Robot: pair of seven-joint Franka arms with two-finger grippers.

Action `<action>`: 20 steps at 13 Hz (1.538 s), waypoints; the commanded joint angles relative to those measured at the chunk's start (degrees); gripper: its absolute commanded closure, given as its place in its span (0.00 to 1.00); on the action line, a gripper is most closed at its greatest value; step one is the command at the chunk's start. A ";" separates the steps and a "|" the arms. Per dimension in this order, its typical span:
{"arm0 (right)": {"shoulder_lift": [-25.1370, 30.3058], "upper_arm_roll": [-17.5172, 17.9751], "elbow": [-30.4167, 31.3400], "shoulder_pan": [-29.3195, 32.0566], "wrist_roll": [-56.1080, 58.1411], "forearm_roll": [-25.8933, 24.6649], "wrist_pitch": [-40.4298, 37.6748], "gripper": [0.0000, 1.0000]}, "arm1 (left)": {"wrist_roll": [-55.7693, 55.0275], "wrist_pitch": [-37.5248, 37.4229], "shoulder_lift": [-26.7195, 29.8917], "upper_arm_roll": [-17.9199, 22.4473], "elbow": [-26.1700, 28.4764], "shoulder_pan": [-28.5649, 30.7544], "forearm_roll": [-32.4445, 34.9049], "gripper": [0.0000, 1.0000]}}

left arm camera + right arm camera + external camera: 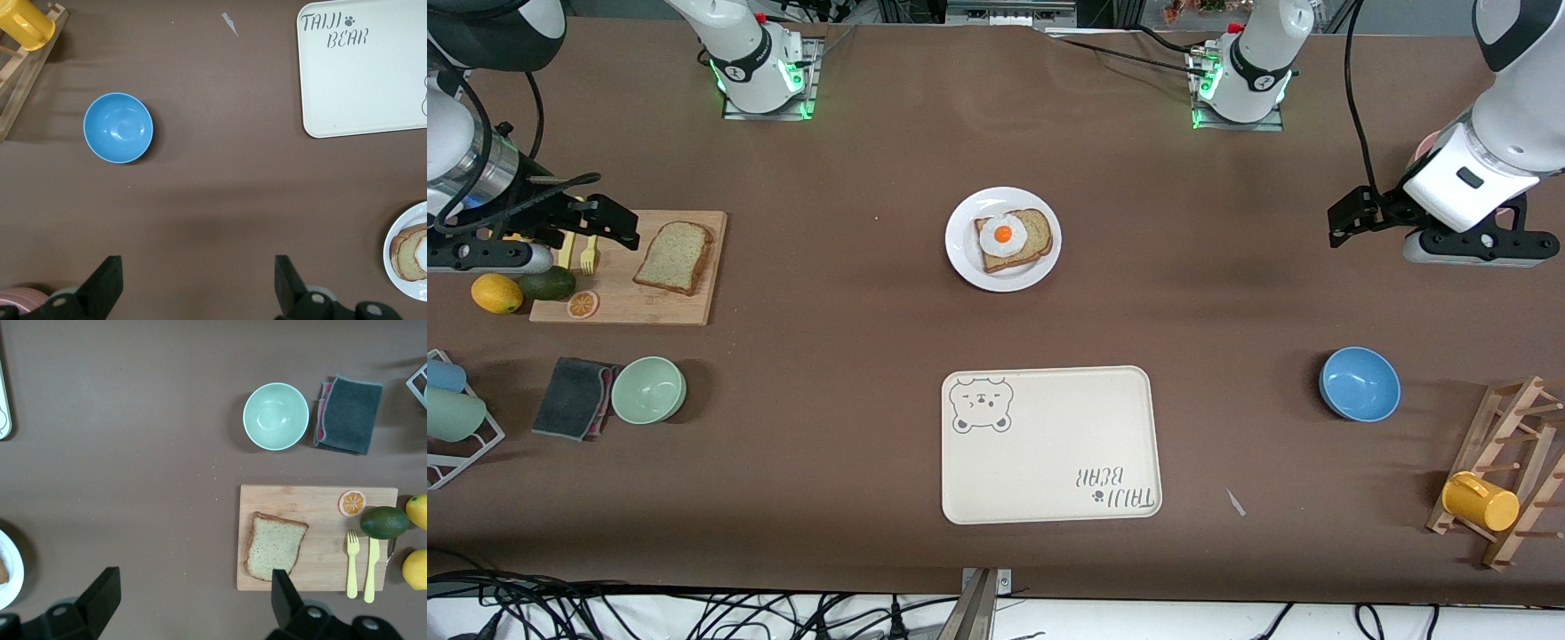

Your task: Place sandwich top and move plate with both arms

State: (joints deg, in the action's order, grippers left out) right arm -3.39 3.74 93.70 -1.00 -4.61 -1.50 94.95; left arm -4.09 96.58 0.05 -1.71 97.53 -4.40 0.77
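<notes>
Both jaws gape wide, empty: left gripper point(193, 293), right gripper point(190, 610). One sandwich top point(674, 257), one plate point(963, 253), two bowls.

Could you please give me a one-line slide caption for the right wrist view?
Open right gripper above a cutting board holding the plain bread slice.

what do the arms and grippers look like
Both arms are glossy white with black joint bands and black cables, and their bases glow green. The right gripper and left gripper are black, each with two blocky fingers.
</notes>
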 commanded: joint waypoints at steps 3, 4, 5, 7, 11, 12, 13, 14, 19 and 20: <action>0.31 -0.14 -0.27 -0.06 -0.14 0.80 -0.29 0.00 | 0.23 -1.40 -0.93 -0.05 -1.90 0.36 -1.65 0.00; 0.31 -0.14 -0.27 -0.06 -0.14 0.80 -0.29 0.00 | 0.23 -1.40 -0.93 -0.05 -1.90 0.36 -1.56 0.00; 0.40 -0.14 -0.27 -0.06 -0.14 0.80 -0.29 0.00 | 0.14 -1.40 -0.93 -0.05 -1.90 0.27 -1.56 0.00; 0.40 -0.14 -0.19 -0.06 -0.14 0.80 -0.20 0.00 | 0.14 -1.40 -0.93 -0.05 -1.90 0.27 -1.56 0.00; 0.40 -0.14 -0.19 -0.06 -0.14 0.80 -0.46 0.00 | 0.14 -1.40 -0.93 -0.05 -1.90 0.27 -1.56 0.00; 0.32 -0.14 -0.19 -0.06 -0.14 0.80 -0.55 0.00 | 0.14 -1.40 -0.93 -0.05 -1.90 0.27 -1.56 0.00; 0.23 -0.14 -0.10 -0.06 -0.14 0.80 -0.46 0.00 | 0.14 -1.40 -0.93 -0.05 -1.90 0.27 -1.56 0.00; 0.14 -0.14 -0.01 -0.06 -0.14 0.80 -0.46 0.00 | 0.14 -1.40 -0.93 -0.13 -1.90 0.27 -1.56 0.00; 0.05 -0.14 3.48 -0.14 -0.31 0.88 2.24 0.00 | 0.14 -1.40 -0.93 -0.22 -1.90 0.27 -1.56 0.00; 0.92 -0.31 7.25 -0.06 -0.31 0.88 5.31 0.00 | 0.05 -1.40 -0.93 -0.22 -1.90 0.27 -1.56 0.00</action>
State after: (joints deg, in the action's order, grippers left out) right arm -3.89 3.73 95.44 -1.00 -4.64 -1.48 96.10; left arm -4.09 96.50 0.04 -1.72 97.53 -4.41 0.77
